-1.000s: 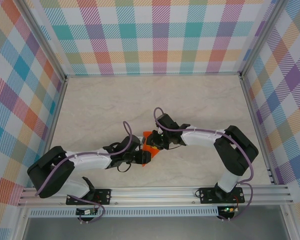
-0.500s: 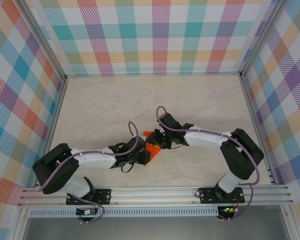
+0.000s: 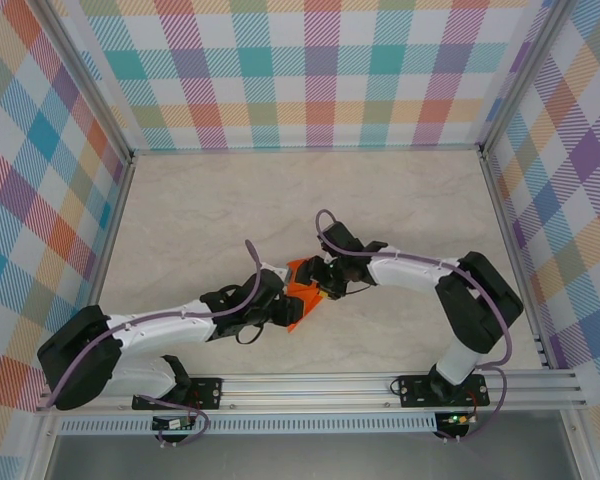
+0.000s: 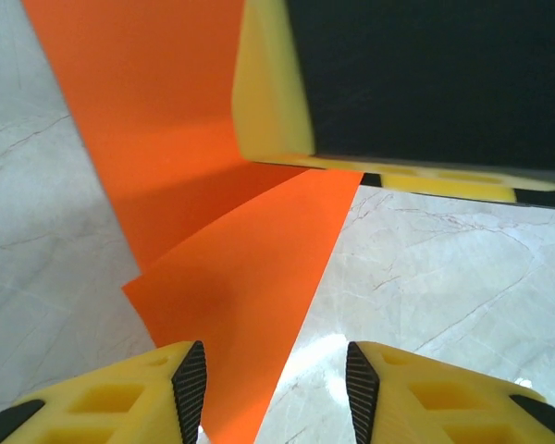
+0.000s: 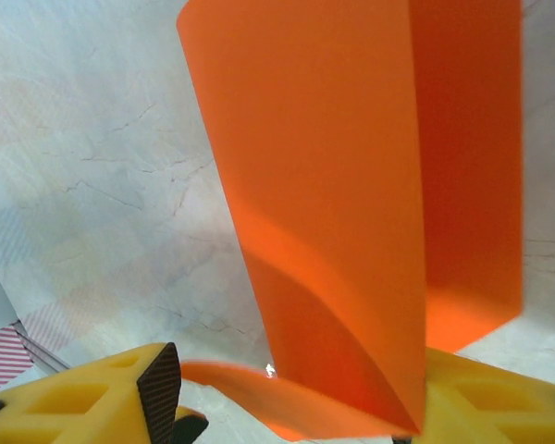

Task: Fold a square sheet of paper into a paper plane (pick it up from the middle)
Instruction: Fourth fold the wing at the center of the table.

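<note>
The orange paper (image 3: 302,291), partly folded toward a paper plane, lies on the marble table between my two grippers. My left gripper (image 3: 286,312) is at its near-left end and is open. In the left wrist view the paper (image 4: 231,277) lies flat with its edge running between the fingers, close to the left pad (image 4: 190,387), and is not pinched. My right gripper (image 3: 321,284) is at the paper's right side. In the right wrist view a raised flap of the paper (image 5: 342,231) stands between the open gripper's fingers (image 5: 287,407) and leans against the right finger, hiding its pad.
The other gripper's yellow and black finger (image 4: 370,92) hangs just above the paper in the left wrist view. The table (image 3: 210,210) is pale marble, walled by checked panels (image 3: 310,70) at the back and sides. An aluminium rail (image 3: 320,385) runs along the near edge.
The right gripper's jaws have widened around the paper flap. The left gripper closed a little and opened again while its arm stretched out flatter. The paper stays between the two grippers.
</note>
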